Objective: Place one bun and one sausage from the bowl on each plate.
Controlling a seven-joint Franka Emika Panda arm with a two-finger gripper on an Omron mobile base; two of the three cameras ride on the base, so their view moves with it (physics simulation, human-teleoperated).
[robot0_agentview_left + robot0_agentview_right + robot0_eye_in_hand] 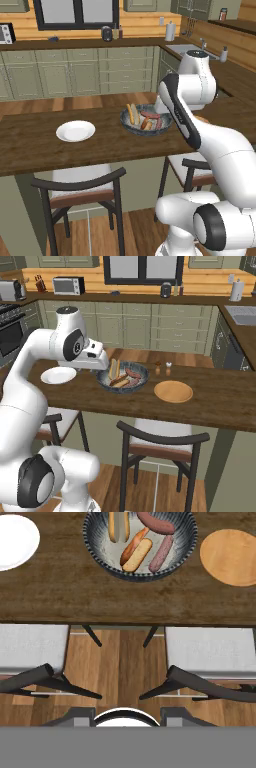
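Bowl [100,559] near counter edge [125,619], white plate [15,539] apart, orange plate [230,557] apart

Glossy white arm [220,150] of rounded, bulbous segments, dark grey-black bands and round caps at joints, smooth casing

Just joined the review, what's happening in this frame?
Nothing is being handled yet. The white Franka arm is raised over the dark wooden counter. All plump golden buns and slim red-brown sausages sit in the dark grey-blue bowl. The white plate and orange-tan plate are bare.
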